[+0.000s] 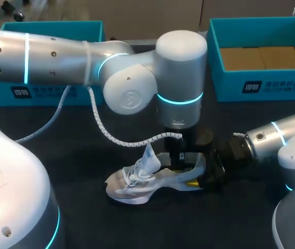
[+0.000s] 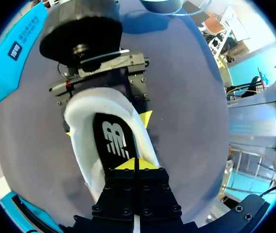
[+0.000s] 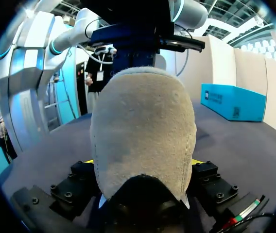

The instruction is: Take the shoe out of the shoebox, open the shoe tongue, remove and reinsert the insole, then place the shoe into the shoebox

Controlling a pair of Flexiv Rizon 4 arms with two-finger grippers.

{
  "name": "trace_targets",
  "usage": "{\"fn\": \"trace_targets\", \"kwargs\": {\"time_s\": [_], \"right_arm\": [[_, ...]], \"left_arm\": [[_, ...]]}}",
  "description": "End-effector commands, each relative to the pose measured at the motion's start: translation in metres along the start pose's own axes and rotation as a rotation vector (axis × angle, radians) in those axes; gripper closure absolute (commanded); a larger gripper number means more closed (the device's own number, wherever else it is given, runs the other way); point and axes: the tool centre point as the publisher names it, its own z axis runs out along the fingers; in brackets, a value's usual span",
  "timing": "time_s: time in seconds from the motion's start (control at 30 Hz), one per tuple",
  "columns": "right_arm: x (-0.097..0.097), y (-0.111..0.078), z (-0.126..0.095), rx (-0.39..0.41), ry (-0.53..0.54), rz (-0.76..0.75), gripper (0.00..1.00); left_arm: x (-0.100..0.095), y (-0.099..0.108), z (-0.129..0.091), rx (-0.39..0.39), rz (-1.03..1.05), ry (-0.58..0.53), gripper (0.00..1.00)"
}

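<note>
Shoe (image 1: 142,181) sits on the table (image 1: 85,207) around 6 o'clock, toe toward 9, shoebox (image 1: 272,85) up at 1 o'clock. Right tool (image 3: 144,161) is clamped on the heel (image 3: 143,121) from both sides. Left tool (image 2: 135,164) has its tips pinched together right over the insole (image 2: 114,138).

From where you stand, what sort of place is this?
Most likely a robot test bench or lab, not a shop. The left arm and right arm work together on one white shoe on a dark table, with a teal shoebox and a second box behind.
</note>
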Motion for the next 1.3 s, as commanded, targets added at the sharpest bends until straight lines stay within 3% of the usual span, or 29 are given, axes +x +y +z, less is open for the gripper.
{"fn": "trace_targets", "kwargs": {"time_s": [0.03,0.43,0.47,0.5,0.57,0.77,1.3], "right_arm": [[0.001,0.0,0.0,0.002,-0.001,-0.001,1.0],[0.001,0.0,0.0,0.002,-0.001,-0.001,1.0],[0.001,0.0,0.0,0.002,-0.001,-0.001,1.0],[0.001,0.0,0.0,0.002,-0.001,-0.001,1.0],[0.001,0.0,0.0,0.002,-0.001,-0.001,1.0],[0.001,0.0,0.0,0.002,-0.001,-0.001,1.0],[0.001,0.0,0.0,0.002,-0.001,-0.001,1.0]], "left_arm": [[0.001,0.008,0.005,0.009,-0.002,0.022,1.0],[0.011,0.01,0.017,0.003,0.002,0.046,1.0],[0.011,0.009,0.018,0.005,0.004,0.029,0.95],[0.012,0.009,0.019,0.003,0.005,0.022,0.81],[0.012,0.008,0.022,-0.001,0.001,0.005,0.69],[0.009,0.004,0.031,-0.007,-0.014,-0.044,0.6],[-0.011,-0.001,0.045,-0.022,-0.069,-0.184,0.56]]}}
